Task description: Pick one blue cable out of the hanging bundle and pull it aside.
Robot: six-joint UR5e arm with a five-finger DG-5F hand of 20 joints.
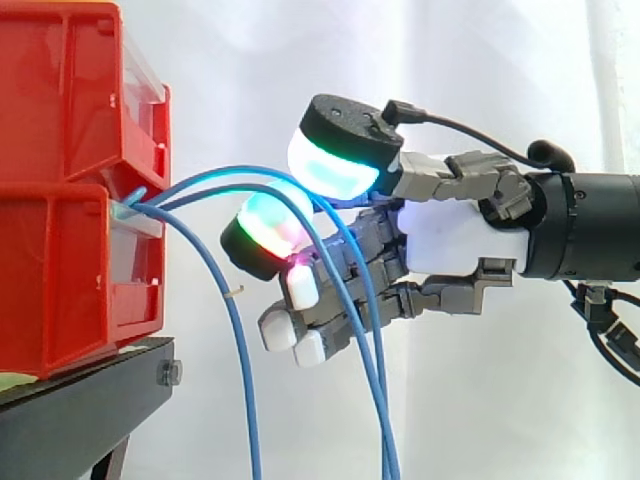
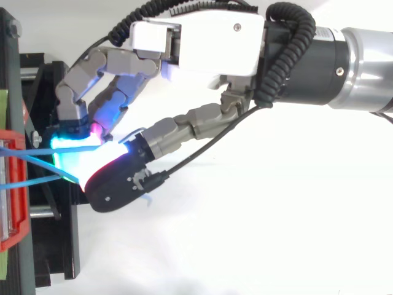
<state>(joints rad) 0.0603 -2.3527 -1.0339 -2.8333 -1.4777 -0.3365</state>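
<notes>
Several blue cables come out between the stacked red bins and arc right, then hang down. My hand reaches in from the right at the top of the arcs. Its fingers are curled, and two cables run between the big cyan-green pad above and the green-red pad below. In front of the curled fingers these cables drop on down. Another blue cable hangs free, left of the hand. From above, a blue cable runs from the bin to where the hand closes its glowing pads.
The red bins sit on a black stand at the left, close to the fingertips. A white curtain is behind. Open room lies under and to the right of the hand.
</notes>
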